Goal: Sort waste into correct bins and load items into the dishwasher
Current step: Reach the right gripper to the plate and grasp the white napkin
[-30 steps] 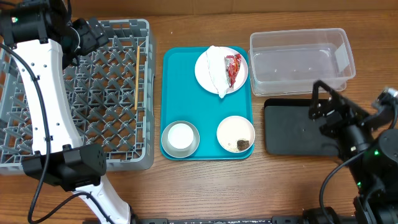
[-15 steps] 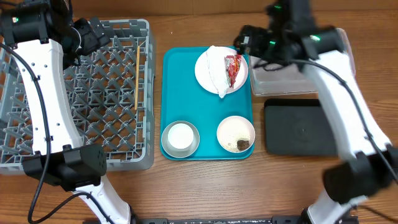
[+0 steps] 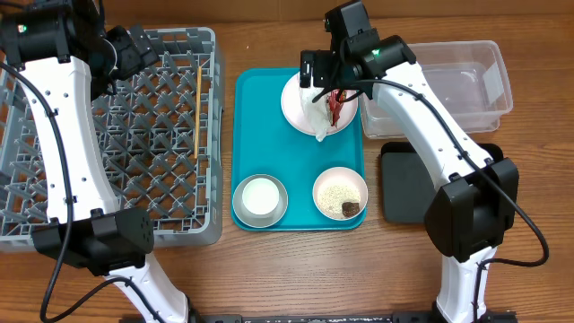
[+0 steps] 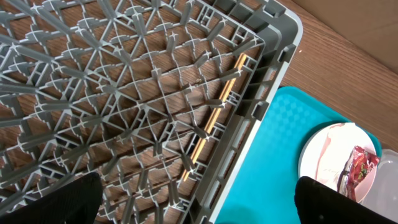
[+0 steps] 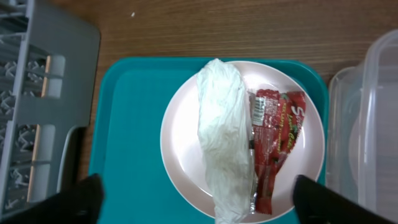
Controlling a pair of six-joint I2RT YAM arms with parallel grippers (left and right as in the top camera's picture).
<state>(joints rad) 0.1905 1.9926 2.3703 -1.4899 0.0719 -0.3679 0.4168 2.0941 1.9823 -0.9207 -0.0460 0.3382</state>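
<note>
My right gripper (image 5: 200, 202) hangs over the white plate (image 5: 180, 143), jaws spread wide and empty. On that plate the napkin (image 5: 222, 143) and red wrapper (image 5: 273, 146) lie side by side, long axes crosswise to my closing line. The left gripper (image 4: 199, 200), also spread, is well away from the plate.

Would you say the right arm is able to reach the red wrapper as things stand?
Probably yes: the open right gripper hangs above the wrapper, which lies uncovered on the plate beside the napkin.
</note>
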